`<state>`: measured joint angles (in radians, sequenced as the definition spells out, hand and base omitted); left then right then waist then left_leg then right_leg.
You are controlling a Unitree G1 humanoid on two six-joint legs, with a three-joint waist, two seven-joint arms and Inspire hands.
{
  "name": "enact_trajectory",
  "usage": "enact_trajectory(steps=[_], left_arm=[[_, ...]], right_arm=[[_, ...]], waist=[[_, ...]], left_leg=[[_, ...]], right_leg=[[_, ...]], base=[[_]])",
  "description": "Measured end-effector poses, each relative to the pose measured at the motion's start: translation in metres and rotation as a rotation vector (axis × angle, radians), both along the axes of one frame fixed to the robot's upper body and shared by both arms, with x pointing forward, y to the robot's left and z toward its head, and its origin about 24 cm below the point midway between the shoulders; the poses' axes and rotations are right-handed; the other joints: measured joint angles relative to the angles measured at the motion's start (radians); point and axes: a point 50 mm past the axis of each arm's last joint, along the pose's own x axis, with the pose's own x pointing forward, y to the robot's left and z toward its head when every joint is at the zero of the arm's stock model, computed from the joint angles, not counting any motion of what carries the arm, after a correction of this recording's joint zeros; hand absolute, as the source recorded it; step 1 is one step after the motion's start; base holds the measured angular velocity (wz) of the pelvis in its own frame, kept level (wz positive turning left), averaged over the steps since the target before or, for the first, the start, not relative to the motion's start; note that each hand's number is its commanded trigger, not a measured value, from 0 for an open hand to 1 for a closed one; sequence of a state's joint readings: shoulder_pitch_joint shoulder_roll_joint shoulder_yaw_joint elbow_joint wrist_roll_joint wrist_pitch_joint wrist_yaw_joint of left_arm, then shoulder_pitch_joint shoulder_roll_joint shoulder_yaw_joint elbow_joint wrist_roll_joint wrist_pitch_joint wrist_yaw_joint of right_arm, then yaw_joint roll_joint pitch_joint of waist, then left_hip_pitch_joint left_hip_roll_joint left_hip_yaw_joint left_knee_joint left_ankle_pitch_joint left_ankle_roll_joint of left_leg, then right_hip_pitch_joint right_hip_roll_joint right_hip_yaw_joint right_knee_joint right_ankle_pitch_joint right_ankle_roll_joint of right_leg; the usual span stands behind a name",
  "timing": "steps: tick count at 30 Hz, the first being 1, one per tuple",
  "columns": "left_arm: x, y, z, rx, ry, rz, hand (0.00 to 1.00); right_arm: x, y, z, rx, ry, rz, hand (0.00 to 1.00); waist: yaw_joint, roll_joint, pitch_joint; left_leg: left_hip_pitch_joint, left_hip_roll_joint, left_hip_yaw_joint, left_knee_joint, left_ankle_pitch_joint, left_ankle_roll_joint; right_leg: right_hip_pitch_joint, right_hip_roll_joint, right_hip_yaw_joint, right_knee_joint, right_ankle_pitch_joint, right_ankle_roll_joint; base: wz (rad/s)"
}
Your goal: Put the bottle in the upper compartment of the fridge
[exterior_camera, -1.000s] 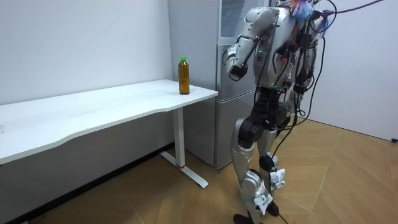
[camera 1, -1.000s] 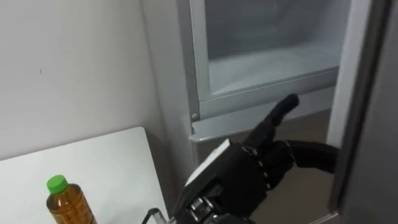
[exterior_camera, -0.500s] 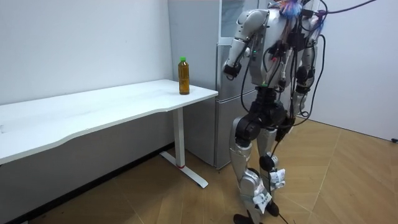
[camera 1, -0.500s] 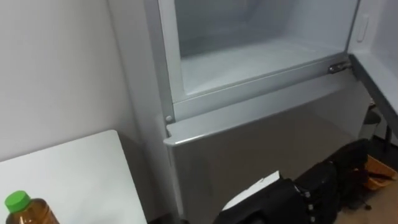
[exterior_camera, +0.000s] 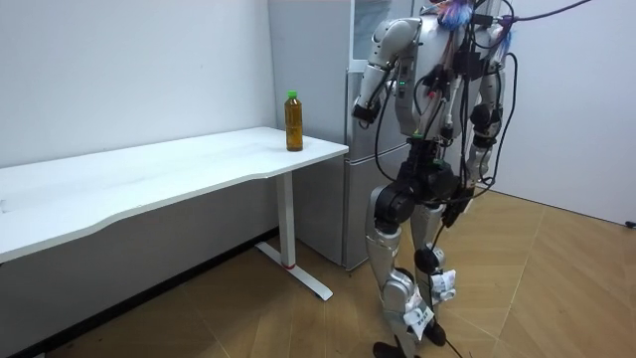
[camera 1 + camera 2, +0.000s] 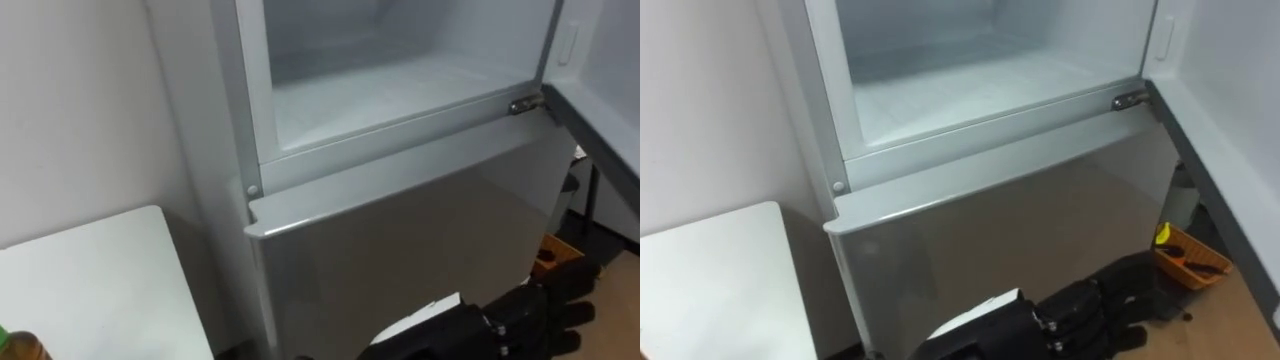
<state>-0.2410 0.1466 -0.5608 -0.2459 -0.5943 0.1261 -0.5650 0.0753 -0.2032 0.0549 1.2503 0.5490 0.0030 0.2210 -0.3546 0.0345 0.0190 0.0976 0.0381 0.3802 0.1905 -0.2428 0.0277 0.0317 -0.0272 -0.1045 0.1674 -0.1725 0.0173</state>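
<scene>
The bottle (image 5: 293, 121) stands on the worktop (image 5: 149, 179), and in the eye views it is cut off at the lower-left corner. The fridge (image 6: 400, 230) has its upper part open. Low before it, the left hand (image 6: 535, 312) is loosely spread and empty. The right hand (image 5: 477, 164) is too small to read.

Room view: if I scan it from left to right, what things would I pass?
White table → bottle, standing near the table's right end → fridge, with the robot standing in front of it.
</scene>
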Motion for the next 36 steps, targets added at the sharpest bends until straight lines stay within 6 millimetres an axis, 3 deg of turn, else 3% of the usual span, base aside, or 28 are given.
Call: enact_trajectory(steps=[6,21,36], left_arm=[[0.002,-0.001,-0.001,0.008,0.003,-0.002,0.00],[0.004,-0.003,0.004,0.008,-0.023,-0.019,0.00],[0.009,-0.009,0.016,0.047,-0.121,-0.015,0.00]], right_arm=[[-0.002,-0.001,0.000,0.004,0.000,-0.029,0.00],[-0.002,-0.003,0.000,-0.009,0.004,-0.034,0.00],[0.002,-0.005,0.002,-0.014,-0.010,-0.022,0.00]], waist=[[-0.004,0.018,-0.0111],[-0.004,0.034,-0.0034],[-0.006,0.041,-0.0057]], left_leg=[[0.003,0.003,0.001,0.003,0.000,0.000],[0.001,0.008,0.004,0.007,0.000,0.000],[0.001,0.012,0.056,0.008,0.000,0.000]], right_leg=[[0.001,0.003,0.009,0.003,0.002,-0.003],[-0.007,0.010,0.023,0.001,0.008,-0.005],[-0.031,0.015,0.065,0.004,0.014,-0.007]], base=[[-0.04],[-0.01],[-0.10]])
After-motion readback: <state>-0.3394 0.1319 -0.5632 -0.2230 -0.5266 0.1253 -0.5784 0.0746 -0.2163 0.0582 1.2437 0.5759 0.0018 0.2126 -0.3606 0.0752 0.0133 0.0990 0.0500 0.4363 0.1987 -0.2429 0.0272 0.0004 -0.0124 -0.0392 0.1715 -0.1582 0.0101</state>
